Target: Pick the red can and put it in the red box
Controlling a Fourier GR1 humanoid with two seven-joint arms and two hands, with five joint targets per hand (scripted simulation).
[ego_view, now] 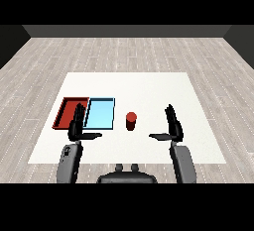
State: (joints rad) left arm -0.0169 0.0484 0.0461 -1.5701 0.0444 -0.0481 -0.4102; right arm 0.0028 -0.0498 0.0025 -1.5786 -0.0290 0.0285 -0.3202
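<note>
A red can [131,121] stands upright on the white table, just right of the light blue tray. The red tray [67,112] lies at the left, side by side with the blue one. My right hand [173,127] is held open to the right of the can, fingers straight up and thumb pointing left, a clear gap away from it. My left hand [77,125] is open too, raised over the near edges of the two trays, partly hiding the red tray's near right corner.
The light blue tray [100,113] lies between the red tray and the can. The white table [149,88] stretches wide behind and to the right, with grey wooden floor around it.
</note>
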